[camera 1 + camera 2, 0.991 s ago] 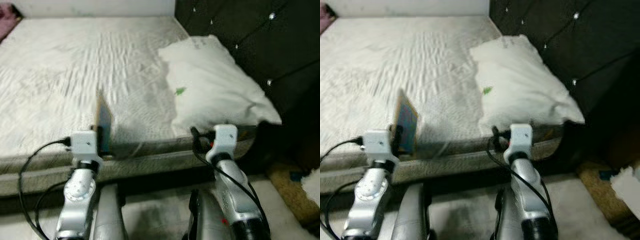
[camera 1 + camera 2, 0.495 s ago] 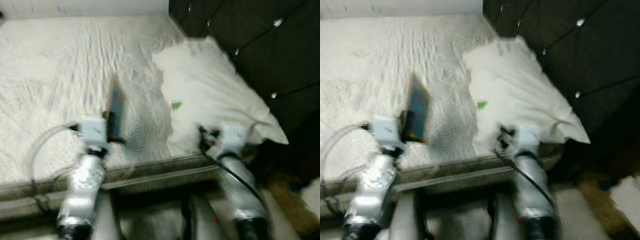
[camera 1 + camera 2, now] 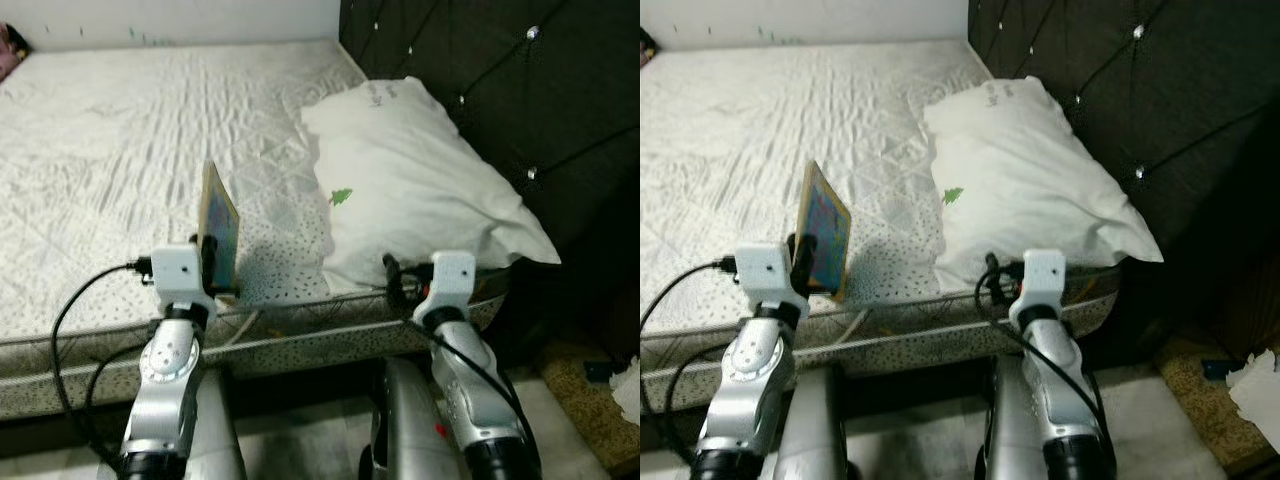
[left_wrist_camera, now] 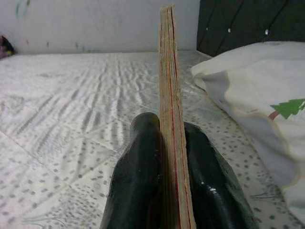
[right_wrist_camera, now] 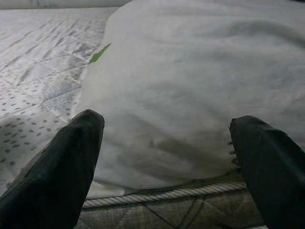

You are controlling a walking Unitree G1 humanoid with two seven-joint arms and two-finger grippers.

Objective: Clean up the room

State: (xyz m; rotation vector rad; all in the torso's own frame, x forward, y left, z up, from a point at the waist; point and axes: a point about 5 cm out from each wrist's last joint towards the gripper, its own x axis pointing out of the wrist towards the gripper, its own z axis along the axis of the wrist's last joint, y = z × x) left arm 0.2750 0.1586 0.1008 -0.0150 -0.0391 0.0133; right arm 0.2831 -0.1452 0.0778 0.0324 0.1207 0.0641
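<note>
Bed (image 3: 120, 130), bare quilted mattress, dotted along the near edge, set against a dark tufted headboard (image 3: 520, 80). White pillow (image 3: 420, 180) with a small green tree mark at the mattress's headboard end, reaching the near edge. Thin book (image 3: 219, 232), colourful cover, held upright on edge over the near edge, just beside the pillow. Left gripper (image 4: 169, 157) pinching the book between both fingers. Right gripper (image 5: 167, 157) spread wide, facing the pillow's near edge, holding nothing.
</note>
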